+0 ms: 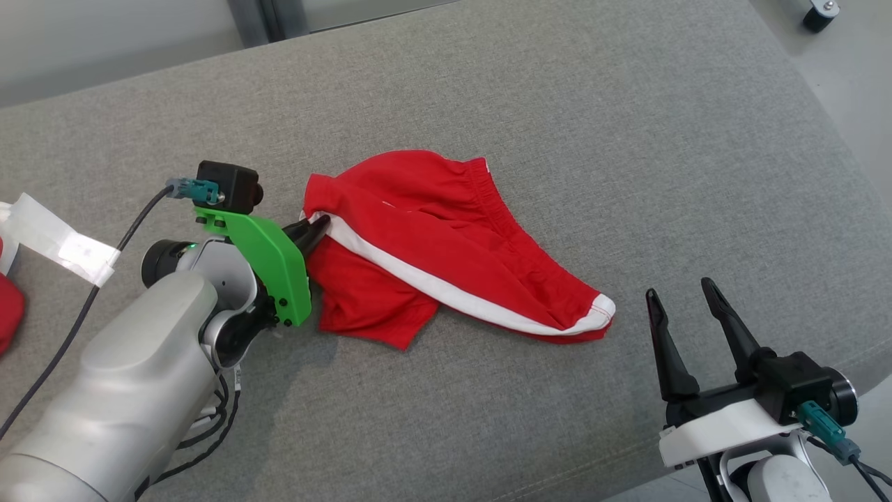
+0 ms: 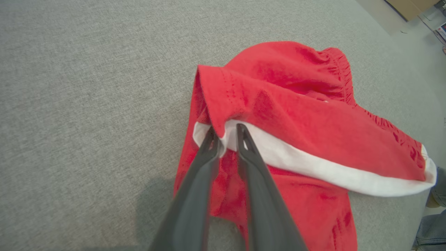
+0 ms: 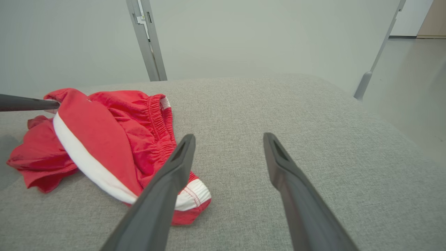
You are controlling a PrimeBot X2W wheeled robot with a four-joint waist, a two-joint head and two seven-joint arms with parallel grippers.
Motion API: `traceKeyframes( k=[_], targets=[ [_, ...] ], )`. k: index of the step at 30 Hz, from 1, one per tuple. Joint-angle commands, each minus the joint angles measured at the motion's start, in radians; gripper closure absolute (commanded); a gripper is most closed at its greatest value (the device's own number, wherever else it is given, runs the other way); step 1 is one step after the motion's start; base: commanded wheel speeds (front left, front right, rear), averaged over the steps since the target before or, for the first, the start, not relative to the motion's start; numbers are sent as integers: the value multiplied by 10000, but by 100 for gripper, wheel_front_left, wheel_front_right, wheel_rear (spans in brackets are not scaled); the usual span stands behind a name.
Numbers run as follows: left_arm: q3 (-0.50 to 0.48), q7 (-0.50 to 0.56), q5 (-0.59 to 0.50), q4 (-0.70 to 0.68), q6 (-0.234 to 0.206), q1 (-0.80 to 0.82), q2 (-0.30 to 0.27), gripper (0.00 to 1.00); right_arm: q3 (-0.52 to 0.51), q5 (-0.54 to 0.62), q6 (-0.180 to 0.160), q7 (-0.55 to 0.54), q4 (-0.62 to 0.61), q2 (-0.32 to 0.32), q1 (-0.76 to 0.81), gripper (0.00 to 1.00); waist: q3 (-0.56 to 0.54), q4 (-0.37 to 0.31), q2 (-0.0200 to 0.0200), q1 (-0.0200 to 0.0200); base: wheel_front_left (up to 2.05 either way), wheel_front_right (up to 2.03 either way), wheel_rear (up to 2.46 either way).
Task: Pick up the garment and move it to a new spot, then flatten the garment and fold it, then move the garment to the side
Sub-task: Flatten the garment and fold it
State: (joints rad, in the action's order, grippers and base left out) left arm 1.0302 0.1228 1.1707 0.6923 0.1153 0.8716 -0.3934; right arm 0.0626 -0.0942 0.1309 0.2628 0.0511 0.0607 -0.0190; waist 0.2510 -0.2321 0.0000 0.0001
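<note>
A crumpled red garment with a white stripe and an elastic waistband lies on the grey padded surface. My left gripper meets it at its left corner. In the left wrist view the left gripper has its two dark fingers drawn close on a raised fold of the garment, where red cloth meets the white stripe. My right gripper hovers open to the right of the garment's waistband, touching nothing. From the right wrist view the right gripper stands wide, with the garment to its left.
A strip of white tape and a bit of red cloth sit at the far left. The surface's rounded edge runs close by my right gripper. A caster wheel stands on the floor beyond. A person's trouser leg shows.
</note>
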Motion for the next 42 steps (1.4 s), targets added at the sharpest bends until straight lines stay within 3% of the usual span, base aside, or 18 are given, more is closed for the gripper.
traceKeyframes(
  k=[1,8,14,19,20,21,22,26,30,35,42],
  targets=[
    [-12,-35,-11,36,44,155,-9,100,-18,11,-3,31,0,13,94,0,-6,14,0,-1,0,0,0],
    [112,-130,-168,-367,27,169,-76,100,-138,17,-3,31,-35,-23,197,0,-53,246,0,-1,0,0,0],
    [153,-54,-101,-2168,-520,-559,-680,100,-330,21,-3,31,-92,-45,519,0,-210,718,0,-1,0,0,0],
    [7,153,-9,-4870,-1857,-1402,-2050,100,-369,-36,-5,31,-158,-67,520,0,-212,1125,0,-1,0,0,0],
    [-56,192,27,-5449,-2197,-1669,-2370,100,-371,-49,-3,31,-172,-71,504,0,-194,1197,0,-1,0,0,0],
    [-194,177,107,-6464,-2910,-2191,-3072,100,-282,-74,-3,31,-167,-84,448,0,-139,1300,0,-1,0,0,0],
    [-252,145,215,-6948,-3236,-2487,-3362,100,-240,-86,-3,31,-172,-87,390,0,-91,1328,0,-1,0,0,0],
    [-480,4,977,-8403,-4013,-3817,-4187,100,-79,-161,-3,31,-141,-88,252,0,100,1398,0,-1,0,0,0],
    [-331,68,1505,-9177,-4227,-4832,-4739,100,47,-218,-3,31,-69,-89,98,0,236,1352,0,-1,0,0,0],
    [-162,191,1749,-9151,-4269,-5347,-5112,100,98,-259,-3,31,-46,-92,34,0,348,1279,0,-1,0,0,0],
    [-232,446,2202,-8428,-3784,-5317,-5058,100,93,-180,-3,31,13,-93,12,0,361,1201,0,-1,0,0,0]
  ],
)
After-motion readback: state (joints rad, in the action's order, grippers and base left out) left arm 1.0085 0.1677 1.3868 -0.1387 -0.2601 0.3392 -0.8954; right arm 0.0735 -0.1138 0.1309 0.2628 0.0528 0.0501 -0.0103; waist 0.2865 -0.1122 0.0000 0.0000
